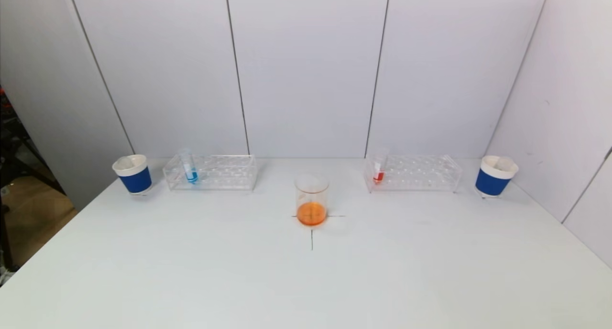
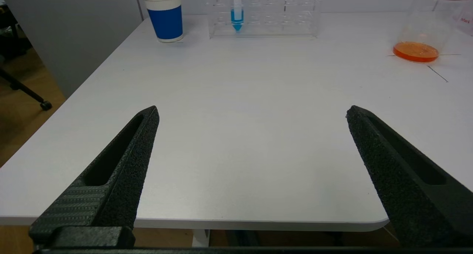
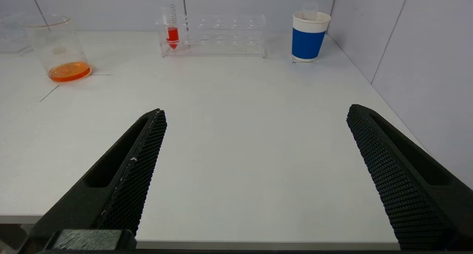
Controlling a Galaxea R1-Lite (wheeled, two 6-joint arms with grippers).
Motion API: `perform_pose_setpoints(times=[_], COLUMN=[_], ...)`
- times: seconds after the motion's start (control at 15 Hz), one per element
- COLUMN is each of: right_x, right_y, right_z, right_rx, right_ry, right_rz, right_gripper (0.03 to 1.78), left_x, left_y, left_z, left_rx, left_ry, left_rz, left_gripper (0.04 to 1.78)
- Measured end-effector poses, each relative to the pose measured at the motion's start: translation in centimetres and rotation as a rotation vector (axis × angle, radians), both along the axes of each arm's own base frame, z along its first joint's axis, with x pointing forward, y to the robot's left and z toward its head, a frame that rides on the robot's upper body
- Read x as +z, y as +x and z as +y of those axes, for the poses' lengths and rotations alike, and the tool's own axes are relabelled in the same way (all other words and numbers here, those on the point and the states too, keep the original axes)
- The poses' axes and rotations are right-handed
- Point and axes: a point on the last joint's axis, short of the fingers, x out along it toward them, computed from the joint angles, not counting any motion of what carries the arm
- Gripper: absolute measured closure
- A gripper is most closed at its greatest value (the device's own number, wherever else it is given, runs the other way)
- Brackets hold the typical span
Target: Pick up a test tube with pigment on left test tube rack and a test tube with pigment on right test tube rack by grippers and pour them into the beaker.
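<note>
**Both grippers spread wide at the table's near edge**

The left gripper (image 2: 251, 113) and right gripper (image 3: 255, 112), unseen from the head, hold nothing. Blue tube (image 1: 191, 169) stands in the left rack (image 1: 224, 173), red tube (image 1: 378, 172) in the right rack (image 1: 425, 173), beaker (image 1: 311, 200) between. Its red lettering is unreadable.

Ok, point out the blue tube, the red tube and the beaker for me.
blue test tube (image 1: 191, 175), head view, on its blue-filled lower end.
red test tube (image 1: 378, 176), head view, on its red-filled lower end.
beaker (image 1: 311, 195), head view, on its clear glass wall above the orange liquid.
</note>
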Motion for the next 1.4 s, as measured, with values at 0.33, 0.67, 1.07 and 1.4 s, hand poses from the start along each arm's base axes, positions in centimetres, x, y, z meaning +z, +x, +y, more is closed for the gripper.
perform_pose_setpoints(times=[0.33,0.67,1.07,1.4], right_x=[-1.21,-1.19,-1.19,-1.19], right_y=[0.16,0.15,0.15,0.15], right_z=[0.02,-0.01,-0.01,-0.01], right_rx=[0.01,-0.006,-0.006,-0.007], right_ry=[-0.032,0.058,0.06,0.06], right_rz=[-0.005,-0.013,-0.013,-0.013], right_gripper=[0.04,0.04,0.04,0.04], left_x=[0.0,0.0,0.0,0.0], left_y=[0.0,0.0,0.0,0.0], left_z=[0.0,0.0,0.0,0.0], left_rx=[0.0,0.0,0.0,0.0], left_ry=[0.0,0.0,0.0,0.0], left_rz=[0.0,0.0,0.0,0.0], left_gripper=[0.05,0.05,0.05,0.05])
